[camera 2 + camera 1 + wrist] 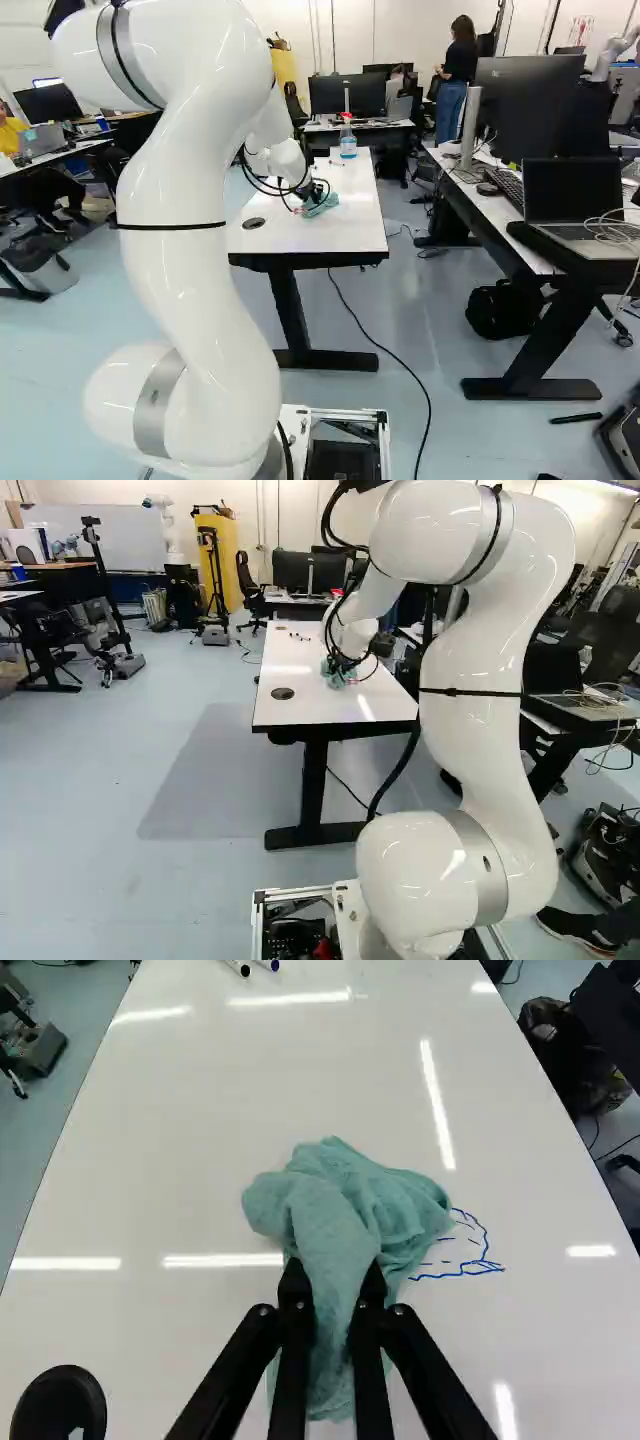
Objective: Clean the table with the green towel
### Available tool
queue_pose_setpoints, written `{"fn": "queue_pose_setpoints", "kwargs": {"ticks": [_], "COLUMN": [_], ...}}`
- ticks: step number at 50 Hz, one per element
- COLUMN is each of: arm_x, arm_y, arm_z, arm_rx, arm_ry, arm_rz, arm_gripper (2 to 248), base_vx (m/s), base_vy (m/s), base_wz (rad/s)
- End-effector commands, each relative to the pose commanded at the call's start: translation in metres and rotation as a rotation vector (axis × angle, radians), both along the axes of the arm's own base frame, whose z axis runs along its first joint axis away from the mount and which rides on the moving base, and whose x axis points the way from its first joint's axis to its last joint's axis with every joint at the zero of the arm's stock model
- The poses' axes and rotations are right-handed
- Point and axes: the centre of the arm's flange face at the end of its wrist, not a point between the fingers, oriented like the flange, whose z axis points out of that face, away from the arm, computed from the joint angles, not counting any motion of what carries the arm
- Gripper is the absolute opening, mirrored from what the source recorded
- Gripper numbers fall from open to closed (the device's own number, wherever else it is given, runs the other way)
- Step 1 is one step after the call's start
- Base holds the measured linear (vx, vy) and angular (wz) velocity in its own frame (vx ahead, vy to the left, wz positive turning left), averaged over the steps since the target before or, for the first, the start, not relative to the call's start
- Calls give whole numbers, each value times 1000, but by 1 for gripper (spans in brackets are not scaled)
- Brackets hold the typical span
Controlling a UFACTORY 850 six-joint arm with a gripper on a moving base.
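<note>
1. White tabletop [300,712], with the green towel [345,1205] bunched on its surface and the black gripper [313,196] clamped on the cloth, one finger on each side of a thick fold.
2. Just to the right of the towel, a blue scribble [470,1250] of wavy lines and short dashes shows beside the cloth's edge.
3. To the near left of the towel, a round black cable grommet [283,693] sits in the surface.
4. Toward the far end, two markers [237,967] [267,964] lie close together; a spray bottle [348,140] of bluish liquid with a red top stands near the far edge.
5. From the near side, the white arm [478,710] reaches out over the surface.
6. Off to the right, a desk [492,208] bears an open laptop [572,190], with a black bag [500,308] on the floor beneath.
7. Beyond the far end are dark monitors [346,94]; to the far left, an office chair [247,580], a yellow cabinet [228,552], another robot [170,530] and a whiteboard [105,542] line the room.
</note>
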Motion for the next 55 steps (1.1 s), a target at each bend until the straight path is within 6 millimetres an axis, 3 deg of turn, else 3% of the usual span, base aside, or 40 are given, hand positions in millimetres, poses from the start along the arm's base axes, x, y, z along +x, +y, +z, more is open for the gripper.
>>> {"fn": "queue_pose_setpoints", "kwargs": {"ticks": [22,37,55], "arm_x": [27,41,43], "arm_y": [-11,-35,-66], "arm_z": [-3,-4,-5], "arm_rx": [-1,-2,-3], "arm_ry": [-20,-32,-36], "arm_rz": [-16,-51,-97], "arm_gripper": [43,43,43], "base_vx": [0,0,0], "base_vy": [0,0,0], "base_wz": [0,0,0]}}
